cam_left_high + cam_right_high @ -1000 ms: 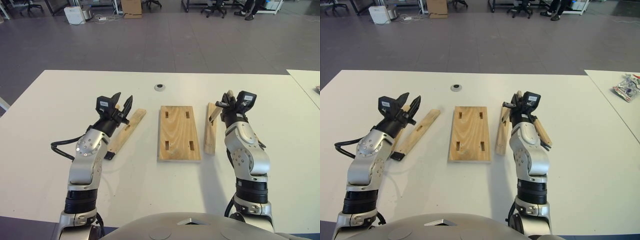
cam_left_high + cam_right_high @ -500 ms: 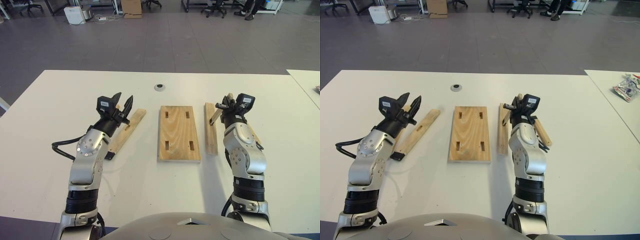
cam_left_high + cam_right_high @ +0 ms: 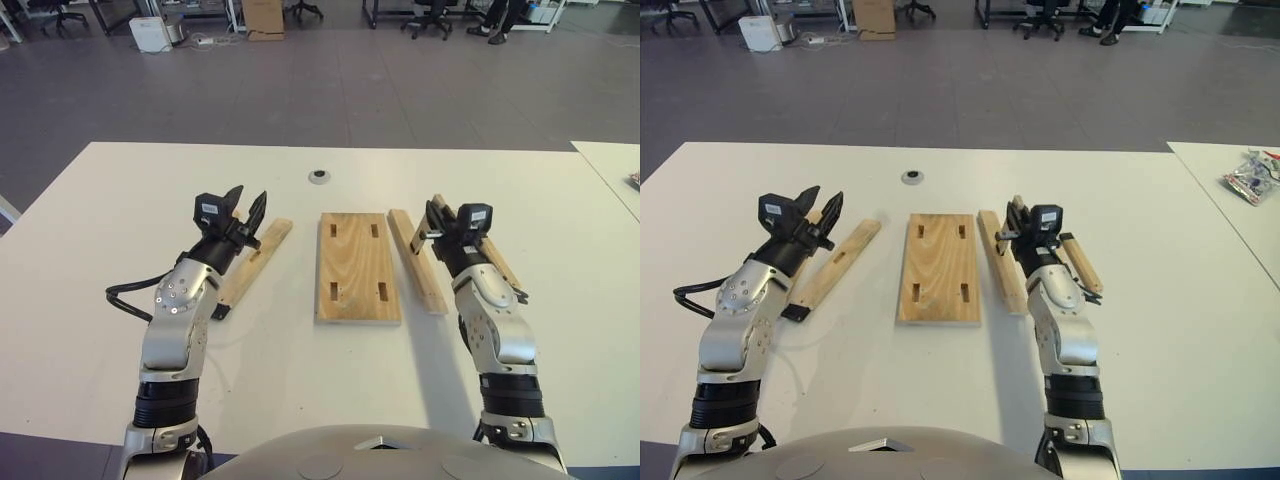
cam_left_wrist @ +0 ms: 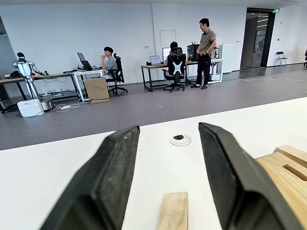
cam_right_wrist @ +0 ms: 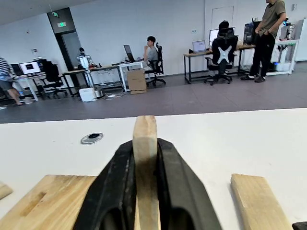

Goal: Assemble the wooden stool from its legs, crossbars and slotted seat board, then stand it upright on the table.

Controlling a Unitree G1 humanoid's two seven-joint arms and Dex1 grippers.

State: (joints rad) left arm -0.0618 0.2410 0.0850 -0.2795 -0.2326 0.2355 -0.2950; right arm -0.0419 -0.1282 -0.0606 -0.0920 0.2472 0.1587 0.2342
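Your right gripper (image 3: pixel 1017 222) pinches a narrow, pale wooden strip (image 5: pixel 145 132) on edge; your left gripper (image 3: pixel 247 203) hangs splayed over a flat, square-ended slat (image 4: pixel 173 211).

Plenty of bare table (image 3: pixel 480 170) on the far side of the parts, with just a little round grommet (image 3: pixel 319 176) sitting out there. There's an open lane of tabletop between the left leg (image 3: pixel 255 262) and the seat board (image 3: pixel 358 265). The other side is tight: the right leg (image 3: pixel 417 262) lies just beside the board, angling away a bit at its near end. The right gripper (image 3: pixel 434 215) is clamped around a wooden bar (image 5: pixel 145 158), so that gap's taken, and another wooden piece (image 3: pixel 500 265) sits just outside that arm. The left gripper (image 3: pixel 249 196) hangs spread over the left leg's far end. A black cable (image 3: pixel 125 293) loops by the left arm.
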